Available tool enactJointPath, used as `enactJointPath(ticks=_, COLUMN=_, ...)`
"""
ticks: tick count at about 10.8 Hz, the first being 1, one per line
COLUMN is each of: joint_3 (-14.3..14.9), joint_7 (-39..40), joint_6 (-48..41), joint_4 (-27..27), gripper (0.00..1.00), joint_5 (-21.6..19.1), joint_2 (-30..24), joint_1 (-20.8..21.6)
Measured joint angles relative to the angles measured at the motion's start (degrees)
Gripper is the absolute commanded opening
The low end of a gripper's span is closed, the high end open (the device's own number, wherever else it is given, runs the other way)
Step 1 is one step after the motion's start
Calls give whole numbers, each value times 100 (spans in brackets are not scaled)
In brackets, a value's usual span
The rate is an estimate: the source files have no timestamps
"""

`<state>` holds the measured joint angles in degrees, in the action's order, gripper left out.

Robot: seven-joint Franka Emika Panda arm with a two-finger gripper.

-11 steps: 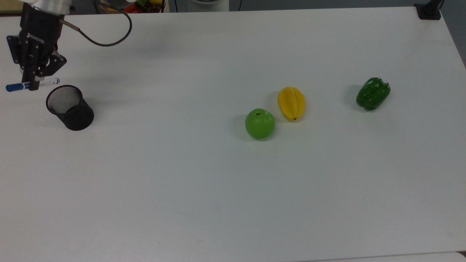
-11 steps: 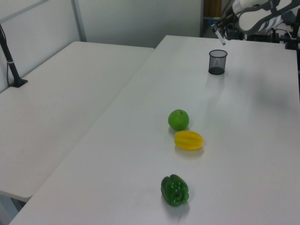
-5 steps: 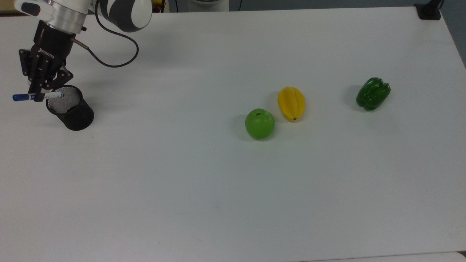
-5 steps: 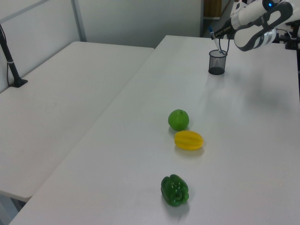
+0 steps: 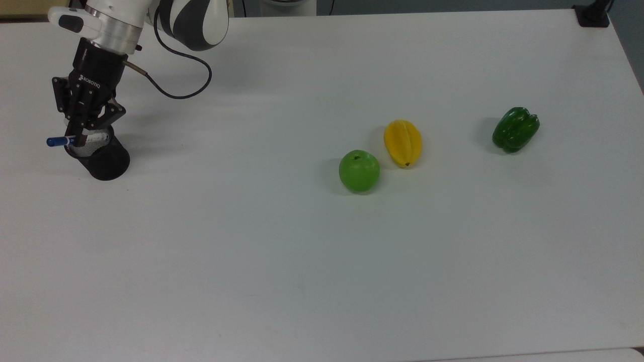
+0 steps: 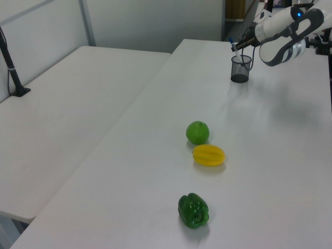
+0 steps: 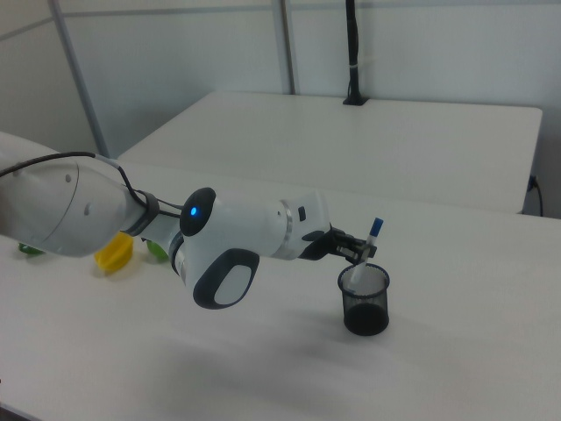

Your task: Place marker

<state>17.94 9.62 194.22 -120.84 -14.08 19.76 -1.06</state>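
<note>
The marker (image 7: 369,246), clamped in the gripper (image 5: 75,139), tilts cap-up, its lower end inside the mesh cup's (image 7: 365,301) mouth.

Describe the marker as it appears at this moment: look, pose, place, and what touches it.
The marker is a slim white pen with a blue cap. It is held by the gripper, whose jaws are shut on its middle. It is tilted, cap end up and jutting toward the top view's left, with its lower white end dipping into the mouth of the black mesh cup. Whether the tip touches the cup's inside cannot be told.
</note>
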Motion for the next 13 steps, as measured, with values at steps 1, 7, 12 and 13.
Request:
enactJointPath(ticks=1, joint_3=0, joint_7=0, joint_6=0, joint_4=-30, gripper=0, joint_5=0, joint_2=11, joint_1=-4)
enactJointPath(ticks=7, joint_3=13, joint_7=4, joint_6=0, joint_4=-95, gripper=55, joint_5=0, joint_2=56, joint_1=-53)
enactJointPath(ticks=12, joint_3=13, joint_7=6, joint_6=0, joint_4=-95, gripper=100, joint_5=0, joint_2=57, joint_1=-61)
enactJointPath(ticks=13, joint_3=13, joint_7=6, joint_6=0, joint_4=-93, gripper=100, joint_5=0, joint_2=57, joint_1=-61)
